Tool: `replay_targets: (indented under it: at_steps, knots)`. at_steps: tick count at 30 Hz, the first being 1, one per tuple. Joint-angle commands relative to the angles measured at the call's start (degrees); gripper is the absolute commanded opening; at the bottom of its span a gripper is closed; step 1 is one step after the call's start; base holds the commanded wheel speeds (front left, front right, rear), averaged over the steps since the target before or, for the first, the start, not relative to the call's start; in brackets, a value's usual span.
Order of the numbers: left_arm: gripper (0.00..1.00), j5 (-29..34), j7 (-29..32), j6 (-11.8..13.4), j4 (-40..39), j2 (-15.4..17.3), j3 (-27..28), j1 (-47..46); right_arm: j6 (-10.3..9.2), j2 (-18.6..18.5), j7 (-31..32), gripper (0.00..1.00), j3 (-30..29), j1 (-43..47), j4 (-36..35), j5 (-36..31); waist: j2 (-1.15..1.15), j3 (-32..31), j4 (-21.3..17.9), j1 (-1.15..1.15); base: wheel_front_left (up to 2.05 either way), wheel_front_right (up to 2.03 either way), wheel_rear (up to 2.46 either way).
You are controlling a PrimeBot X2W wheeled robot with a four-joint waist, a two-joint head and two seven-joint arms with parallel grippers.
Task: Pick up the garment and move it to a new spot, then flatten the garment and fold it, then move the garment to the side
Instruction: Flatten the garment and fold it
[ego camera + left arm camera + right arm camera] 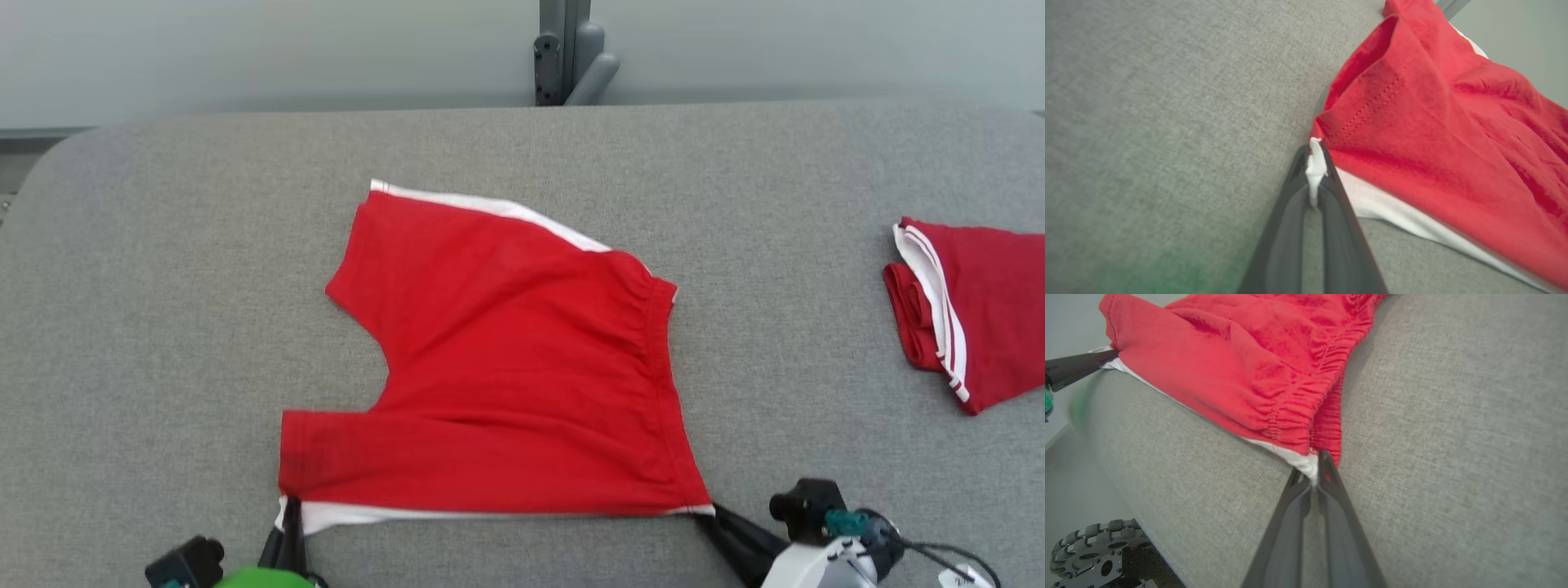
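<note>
The garment, a pair of red shorts with white side stripes, lies spread across the middle of the grey table, waistband to the right. My left gripper is shut on the white-edged near-left leg corner; the left wrist view has a tuft of white cloth of the garment pinched in the left gripper. My right gripper is shut on the near-right waistband corner, and in the right wrist view the right gripper clamps the white edge of the garment beside the gathered elastic.
A second red garment with white stripes lies folded at the table's right edge. A grey post stands behind the table's far edge. The table's near edge drops off close to both grippers, with the robot's wheel below it.
</note>
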Motion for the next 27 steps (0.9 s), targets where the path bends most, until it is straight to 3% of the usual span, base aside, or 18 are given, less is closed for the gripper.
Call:
replay_targets:
  at_steps: [1,7,12,17,22,27]
  knots:
    - [0.00,0.00,0.62,0.63,0.66,0.54,0.38,4.21,-0.13,-0.34,0.18,0.00,-0.25,2.83,0.26,-0.62,0.35,-5.05,1.07,0.00,0.00,0.00,0.00]
    - [0.00,-0.09,0.40,0.62,-5.05,1.17,1.67,10.98,-0.13,-0.40,0.14,0.00,-0.51,8.81,-3.05,-1.21,0.35,-8.33,1.25,0.00,0.00,0.00,0.00]
    - [0.00,-1.54,0.34,0.43,-12.61,1.84,1.16,10.45,-0.13,-0.48,0.10,0.00,-2.39,9.22,-7.33,1.39,0.35,-8.01,1.23,0.00,0.00,0.00,0.00]
    - [0.00,-1.68,0.34,0.42,-14.92,2.79,-0.57,2.84,-0.13,0.69,0.10,0.00,-4.26,4.95,-9.67,7.01,0.35,-4.04,0.86,0.00,0.00,0.00,0.00]
    - [0.00,0.26,0.34,0.59,-9.61,2.87,-1.12,-9.61,-0.13,1.16,0.97,0.00,-3.80,-3.37,-8.40,14.62,0.35,2.08,-0.36,0.00,0.00,0.00,0.00]
    - [0.00,2.92,0.38,2.60,-2.06,2.58,-1.61,-21.21,-0.12,2.01,1.59,0.00,-2.41,-12.11,-6.32,18.77,0.35,8.41,-2.07,0.00,0.00,0.00,0.00]
